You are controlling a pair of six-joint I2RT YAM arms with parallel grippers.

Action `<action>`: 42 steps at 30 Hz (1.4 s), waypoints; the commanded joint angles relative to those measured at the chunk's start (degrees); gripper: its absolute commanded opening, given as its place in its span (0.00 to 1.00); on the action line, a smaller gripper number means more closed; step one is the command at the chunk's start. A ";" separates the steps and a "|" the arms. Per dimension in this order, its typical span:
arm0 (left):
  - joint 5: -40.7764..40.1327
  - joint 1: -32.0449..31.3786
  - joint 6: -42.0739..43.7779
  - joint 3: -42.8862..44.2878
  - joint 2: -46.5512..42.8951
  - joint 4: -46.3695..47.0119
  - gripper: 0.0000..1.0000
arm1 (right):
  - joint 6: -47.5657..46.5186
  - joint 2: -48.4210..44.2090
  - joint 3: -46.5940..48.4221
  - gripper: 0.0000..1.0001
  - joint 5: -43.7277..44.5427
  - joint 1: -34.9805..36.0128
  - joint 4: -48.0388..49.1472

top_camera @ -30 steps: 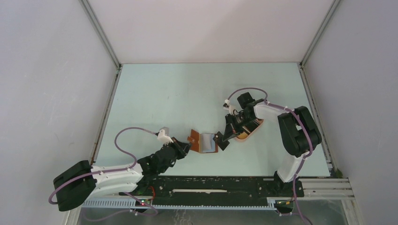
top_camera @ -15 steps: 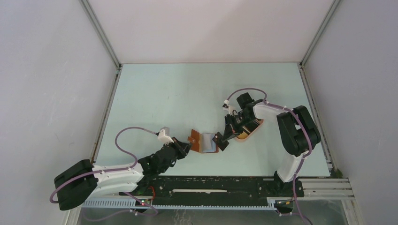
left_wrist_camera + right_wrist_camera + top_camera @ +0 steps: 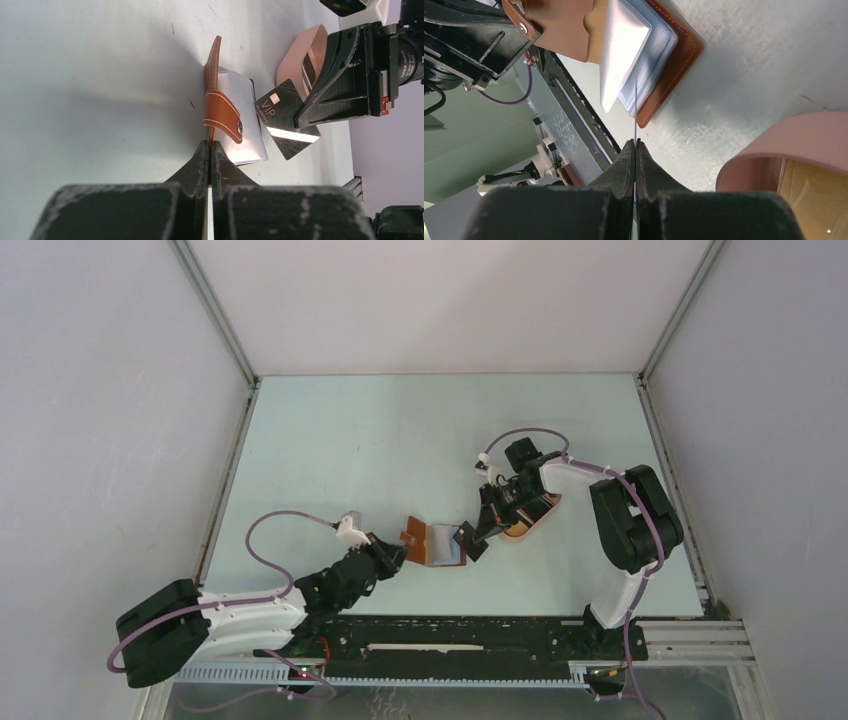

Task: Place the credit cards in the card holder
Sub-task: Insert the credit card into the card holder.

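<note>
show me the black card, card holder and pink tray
black card (image 3: 279, 115): left wrist view, its printed face
card holder (image 3: 222, 114): left wrist view, its snap tab
pink tray (image 3: 296, 54): left wrist view, its outer wall

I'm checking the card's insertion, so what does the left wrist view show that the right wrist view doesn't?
Only left wrist: the black card's VIP-printed face, tilted beside the card holder. Only right wrist: that card edge-on in the shut right tool, reaching the clear sleeves' open edges. Both: the card holder, its snap tab and the pink tray.
</note>
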 commanded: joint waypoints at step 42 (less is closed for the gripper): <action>7.04 0.12 2.44 1.55 7.36 6.50 0.22 | 4.53 8.58 9.20 0.00 -5.53 7.40 3.27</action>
